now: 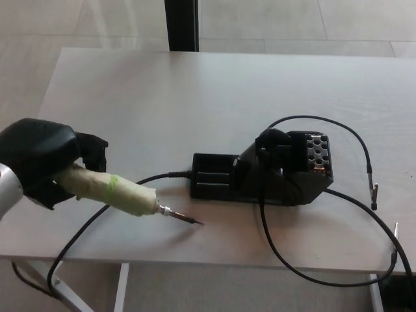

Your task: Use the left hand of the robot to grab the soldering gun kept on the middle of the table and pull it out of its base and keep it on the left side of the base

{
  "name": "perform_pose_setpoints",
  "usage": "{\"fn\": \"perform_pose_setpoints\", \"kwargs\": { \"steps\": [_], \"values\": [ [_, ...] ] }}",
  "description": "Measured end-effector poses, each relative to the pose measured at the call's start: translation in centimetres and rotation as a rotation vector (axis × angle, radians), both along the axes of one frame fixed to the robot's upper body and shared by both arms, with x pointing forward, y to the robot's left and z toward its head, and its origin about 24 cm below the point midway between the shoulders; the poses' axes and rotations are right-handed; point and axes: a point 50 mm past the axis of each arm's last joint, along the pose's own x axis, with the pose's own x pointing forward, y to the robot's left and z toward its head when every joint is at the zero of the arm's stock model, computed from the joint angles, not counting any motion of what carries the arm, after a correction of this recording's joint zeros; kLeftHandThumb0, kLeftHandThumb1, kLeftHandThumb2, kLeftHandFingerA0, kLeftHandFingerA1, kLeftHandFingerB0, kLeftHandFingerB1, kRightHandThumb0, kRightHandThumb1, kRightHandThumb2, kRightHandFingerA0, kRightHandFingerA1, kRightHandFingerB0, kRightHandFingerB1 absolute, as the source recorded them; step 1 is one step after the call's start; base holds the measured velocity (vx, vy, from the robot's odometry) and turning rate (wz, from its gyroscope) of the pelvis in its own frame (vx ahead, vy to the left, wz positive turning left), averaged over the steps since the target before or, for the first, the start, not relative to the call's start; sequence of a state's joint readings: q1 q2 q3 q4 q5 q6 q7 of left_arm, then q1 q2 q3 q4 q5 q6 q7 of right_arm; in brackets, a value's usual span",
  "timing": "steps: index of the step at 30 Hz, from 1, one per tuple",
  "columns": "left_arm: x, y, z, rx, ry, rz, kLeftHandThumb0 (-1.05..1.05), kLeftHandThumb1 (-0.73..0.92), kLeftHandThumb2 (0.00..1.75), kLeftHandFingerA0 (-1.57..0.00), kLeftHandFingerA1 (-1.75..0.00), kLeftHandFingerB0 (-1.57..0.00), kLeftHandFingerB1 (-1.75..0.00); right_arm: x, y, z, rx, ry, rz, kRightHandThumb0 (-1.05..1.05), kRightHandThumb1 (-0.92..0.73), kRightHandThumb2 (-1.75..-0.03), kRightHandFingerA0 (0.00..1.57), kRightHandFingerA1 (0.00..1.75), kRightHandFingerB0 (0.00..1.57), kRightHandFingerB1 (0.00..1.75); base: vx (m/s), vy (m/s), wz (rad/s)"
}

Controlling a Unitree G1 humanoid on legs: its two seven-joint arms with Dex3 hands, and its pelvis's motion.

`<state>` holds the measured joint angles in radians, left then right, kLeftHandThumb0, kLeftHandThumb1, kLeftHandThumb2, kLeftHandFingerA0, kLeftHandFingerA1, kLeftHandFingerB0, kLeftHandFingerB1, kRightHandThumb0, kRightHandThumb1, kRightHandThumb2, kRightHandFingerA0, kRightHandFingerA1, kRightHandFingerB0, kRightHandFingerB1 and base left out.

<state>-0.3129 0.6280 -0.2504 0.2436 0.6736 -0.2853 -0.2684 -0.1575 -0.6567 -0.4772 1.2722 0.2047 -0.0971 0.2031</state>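
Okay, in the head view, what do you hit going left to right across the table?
Left hand → soldering gun held in it, tip pointing right → black base → loose cable clips near the right edge.

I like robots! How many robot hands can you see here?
1. The left hand is at the table's left edge, holding the soldering gun. The right hand is out of the picture.
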Motion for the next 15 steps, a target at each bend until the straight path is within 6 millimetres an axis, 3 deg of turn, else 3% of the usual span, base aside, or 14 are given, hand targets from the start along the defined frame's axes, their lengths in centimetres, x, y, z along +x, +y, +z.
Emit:
{"fn": "perform_pose_setpoints", "kwargs": {
  "steps": [1,2,3,4,5,6,7,8,9,11,12,13,14,15],
  "values": [
    [-0.1,-0.1,-0.3,0.024,0.013,-0.007,-0.36,0.72,0.61,-0.55,-0.64,-0.33,-0.35,0.0,0.0,0.0,0.0,0.0,0.0,-1.0,-0.42,-1.19,1.16,1.1,0.6,1.18,0.0,0.0,0.0],
    [-0.2,-0.3,-0.6,0.048,0.027,-0.015,-0.44,0.69,0.63,-0.39,-0.49,-0.23,-0.32,0.0,0.0,0.0,0.0,0.0,0.0,-1.01,-0.41,-1.19,1.19,1.08,0.62,1.2,0.0,0.0,0.0],
    [-0.2,-0.5,-0.9,0.066,0.038,-0.022,-0.44,0.69,0.63,-0.39,-0.49,-0.23,-0.32,0.0,0.0,0.0,0.0,0.0,0.0,-1.01,-0.41,-1.19,1.19,1.08,0.62,1.2,0.0,0.0,0.0],
    [-0.3,-0.6,-1.1,0.078,0.045,-0.028,-0.46,0.69,0.61,-0.23,-0.46,-0.19,-0.31,0.0,0.0,0.0,0.0,0.0,0.0,-1.0,-0.51,-1.03,1.18,1.04,0.5,1.34,0.0,0.0,0.0],
    [-0.4,-0.9,-1.5,0.105,0.061,-0.038,-0.46,0.69,0.61,-0.23,-0.46,-0.19,-0.31,0.0,0.0,0.0,0.0,0.0,0.0,-1.0,-0.51,-1.03,1.18,1.04,0.5,1.34,0.0,0.0,0.0],
    [-0.5,-1.1,-1.6,0.125,0.072,-0.046,-0.47,0.69,0.62,-0.18,-0.48,-0.18,-0.31,0.0,0.0,0.0,0.0,0.001,0.0,-1.02,-0.42,-1.19,1.17,1.08,0.57,1.19,0.0,0.0,0.0],
    [-0.6,-1.2,-1.8,0.146,0.08,-0.052,-0.48,0.71,0.61,-0.06,-0.49,-0.15,-0.33,0.0,0.0,0.0,0.0,0.001,0.001,-1.0,-0.52,-1.05,1.18,1.04,0.49,1.37,0.0,0.0,0.0],
    [-0.7,-1.4,-1.9,0.163,0.087,-0.058,-0.32,0.61,1.1,-0.04,-0.56,0.0,-0.5,0.0,0.0,0.0,-0.001,0.002,0.002,-1.02,-0.5,-1.04,1.2,1.03,0.54,1.35,0.0,0.0,0.0],
    [-0.8,-1.6,-2.1,0.181,0.095,-0.064,-0.5,0.7,0.61,-0.02,-0.47,-0.15,-0.34,0.0,0.0,0.0,-0.002,0.002,0.003,-1.0,-0.44,-1.23,1.25,1.1,0.64,1.17,0.0,0.0,0.0],
    [-0.9,-1.8,-2.4,0.21,0.098,-0.071,-0.52,0.71,0.61,0.0,-0.42,-0.12,-0.34,0.1,0.0,0.0,-0.002,0.002,0.002,-0.98,-0.45,-1.23,1.21,1.09,0.63,1.17,0.0,0.0,0.0],
    [-0.9,-1.9,-2.5,0.222,0.099,-0.073,-0.59,0.6,0.82,0.0,-0.18,-0.08,-0.38,0.1,0.0,0.0,-0.001,0.002,0.002,-0.98,-0.5,-1.05,1.17,1.06,0.46,1.36,0.0,0.0,0.0],
    [-1.0,-2.0,-2.6,0.237,0.097,-0.079,-0.66,0.64,0.78,0.0,0.0,-0.08,-0.29,0.1,0.0,0.0,-0.001,0.002,0.001,-0.99,-0.46,-1.25,1.14,1.1,0.59,1.15,0.0,0.0,0.0],
    [-1.0,-2.1,-2.6,0.252,0.091,-0.084,-0.74,0.48,0.82,0.0,-0.22,-0.03,-0.19,0.1,0.0,0.0,-0.002,0.002,0.002,-1.03,-0.48,-1.27,1.15,1.12,0.58,1.18,0.0,0.0,0.0],
    [-1.0,-2.1,-2.6,0.265,0.083,-0.087,-0.74,0.48,0.82,0.0,-0.22,-0.03,-0.19,0.1,0.0,0.0,-0.002,0.002,0.002,-1.03,-0.48,-1.27,1.15,1.12,0.58,1.18,0.0,0.0,0.0]
  ]
}}
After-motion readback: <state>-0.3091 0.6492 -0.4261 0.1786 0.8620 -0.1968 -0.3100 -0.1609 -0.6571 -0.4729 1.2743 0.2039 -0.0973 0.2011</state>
